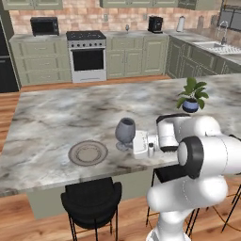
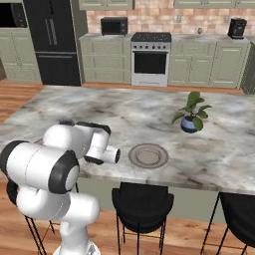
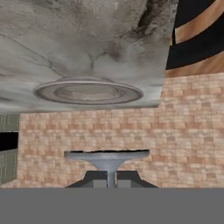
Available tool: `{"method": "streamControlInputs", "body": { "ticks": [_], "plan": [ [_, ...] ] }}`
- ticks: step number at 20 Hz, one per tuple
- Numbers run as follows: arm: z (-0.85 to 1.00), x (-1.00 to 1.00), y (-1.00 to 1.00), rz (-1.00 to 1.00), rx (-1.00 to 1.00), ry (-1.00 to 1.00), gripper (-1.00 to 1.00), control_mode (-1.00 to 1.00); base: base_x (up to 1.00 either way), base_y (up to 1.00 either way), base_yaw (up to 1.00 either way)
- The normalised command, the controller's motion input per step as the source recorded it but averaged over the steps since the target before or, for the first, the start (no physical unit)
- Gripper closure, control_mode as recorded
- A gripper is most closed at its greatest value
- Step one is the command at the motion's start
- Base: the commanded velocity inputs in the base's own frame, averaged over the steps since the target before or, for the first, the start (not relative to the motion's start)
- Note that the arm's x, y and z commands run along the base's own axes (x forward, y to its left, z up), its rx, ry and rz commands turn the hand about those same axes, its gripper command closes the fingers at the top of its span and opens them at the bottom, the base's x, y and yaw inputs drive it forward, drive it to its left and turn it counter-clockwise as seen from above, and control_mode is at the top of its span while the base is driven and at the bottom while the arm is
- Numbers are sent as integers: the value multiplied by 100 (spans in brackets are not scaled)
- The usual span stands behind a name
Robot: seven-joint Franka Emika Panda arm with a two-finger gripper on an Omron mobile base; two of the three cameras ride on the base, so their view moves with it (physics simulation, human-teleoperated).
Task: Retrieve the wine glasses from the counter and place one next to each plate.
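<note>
Dark grey wine glass (image 1: 125,133), paler foot. Beige-tan plate (image 1: 88,153) at its 9 o'clock, darker rim ring. Grey-and-white veined marble counter (image 1: 56,117), sage-green cabinets (image 1: 124,56) at 12. Blue-grey pot with green plant (image 1: 191,96) at 2. Black stools (image 1: 92,201).

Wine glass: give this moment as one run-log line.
gripper: shut on wine glass stem | glass: beside plate, held above counter | release: not yet
</note>
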Motion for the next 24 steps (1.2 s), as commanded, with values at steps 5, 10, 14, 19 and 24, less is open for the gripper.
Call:
{"method": "streamControlInputs", "body": {
  "ticks": [5, 10, 14, 19, 24],
  "plan": [
    [-24, 30, 0, 1, 0, 1, 100, -100, 0, 0, 0],
    [-20, 21, 0, 1, 0, 0, 100, -100, 0, 0, 0],
    [-22, 17, 0, 1, 0, 0, 100, -100, 0, 0, 0],
    [-22, 13, 0, 1, 0, 0, 100, -100, 0, 0, 0],
    [-26, 26, 0, 0, -1, 0, 100, -100, 0, 0, 0]
  ]
}}
